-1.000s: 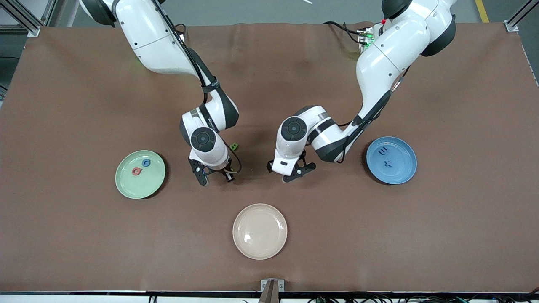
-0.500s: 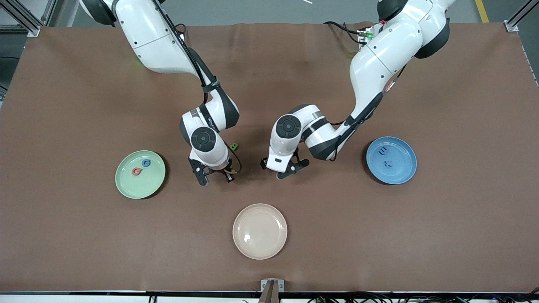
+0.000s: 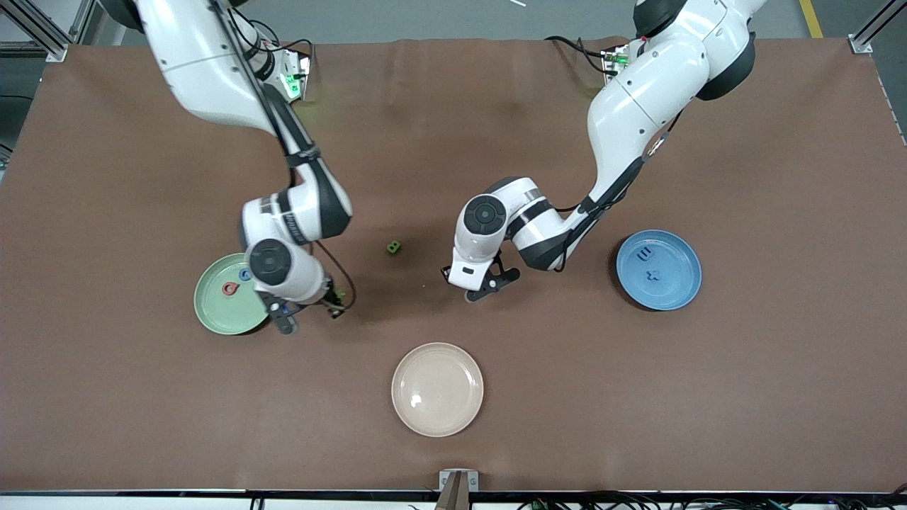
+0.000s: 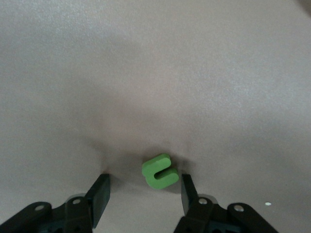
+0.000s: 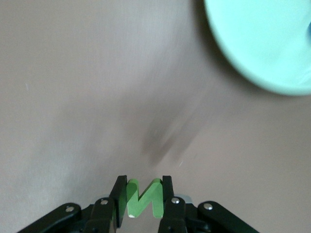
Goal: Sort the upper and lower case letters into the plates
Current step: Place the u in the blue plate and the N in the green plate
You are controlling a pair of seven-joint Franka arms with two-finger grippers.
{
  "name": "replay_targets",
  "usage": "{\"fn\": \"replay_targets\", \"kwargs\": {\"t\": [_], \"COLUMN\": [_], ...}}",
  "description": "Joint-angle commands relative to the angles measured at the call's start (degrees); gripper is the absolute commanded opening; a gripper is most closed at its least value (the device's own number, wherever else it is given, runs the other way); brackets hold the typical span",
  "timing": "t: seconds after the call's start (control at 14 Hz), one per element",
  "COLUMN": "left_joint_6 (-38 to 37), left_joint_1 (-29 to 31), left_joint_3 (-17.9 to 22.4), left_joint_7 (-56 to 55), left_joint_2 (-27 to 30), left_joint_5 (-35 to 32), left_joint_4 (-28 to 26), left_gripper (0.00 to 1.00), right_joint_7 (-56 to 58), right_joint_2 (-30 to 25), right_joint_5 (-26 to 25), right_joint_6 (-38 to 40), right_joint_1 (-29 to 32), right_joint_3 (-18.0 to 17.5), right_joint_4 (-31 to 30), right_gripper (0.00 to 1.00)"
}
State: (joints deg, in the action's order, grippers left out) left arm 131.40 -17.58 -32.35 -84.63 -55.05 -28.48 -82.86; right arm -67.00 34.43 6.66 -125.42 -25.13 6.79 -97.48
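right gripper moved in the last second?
Yes. The right gripper, shut on a green letter, has shifted toward the right arm's end of the table and now sits beside the pale green plate, away from the small green piece.

We see the green plate (image 5: 262,41) cut off by the right wrist view's edge; the right arm covers its rim (image 3: 258,322) in front view.

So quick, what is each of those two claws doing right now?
Left gripper: open, fingers on either side of a small green foam U-shaped letter lying on the table.
Right gripper: shut on a green foam zigzag letter.
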Motion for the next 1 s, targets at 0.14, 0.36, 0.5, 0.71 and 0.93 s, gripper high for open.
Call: {"fn": "replay_targets", "kwargs": {"t": [0.14, 0.36, 0.5, 0.71, 0.93], "left_joint_6": [0.2, 0.4, 0.8, 0.8, 0.8], "left_joint_1": [-0.5, -0.6, -0.6, -1.0, -1.0], "left_joint_3": [0.9, 1.2, 1.2, 1.2, 1.2], "left_joint_7": [-0.2, -0.3, -0.3, -0.3, -0.3], "left_joint_2": [-0.4, -0.4, -0.6, -0.6, -0.7], "left_joint_5": [0.6, 0.4, 0.4, 0.4, 0.4], "left_joint_4": [1.3, 1.3, 1.3, 1.3, 1.3], "left_gripper": [0.67, 0.66, 0.65, 0.58, 0.45], "right_joint_7": [17.0, 23.1, 24.5, 26.3, 27.4], "right_joint_2": [-7.7, -8.8, -8.9, -9.2, -8.8], "right_joint_5": [-0.3, -0.3, -0.3, -0.3, -0.3], "right_joint_6": [1.5, 0.5, -3.0, -12.5, -17.0], "right_joint_1": [9.0, 12.5, 13.1, 13.4, 14.1], "right_joint_3": [-1.0, -1.0, -1.0, -1.0, -1.0], "right_joint_4": [-7.7, -10.4, -13.2, -20.0, -22.6], "right_gripper": [0.0, 0.0, 0.0, 0.0, 0.01]}}
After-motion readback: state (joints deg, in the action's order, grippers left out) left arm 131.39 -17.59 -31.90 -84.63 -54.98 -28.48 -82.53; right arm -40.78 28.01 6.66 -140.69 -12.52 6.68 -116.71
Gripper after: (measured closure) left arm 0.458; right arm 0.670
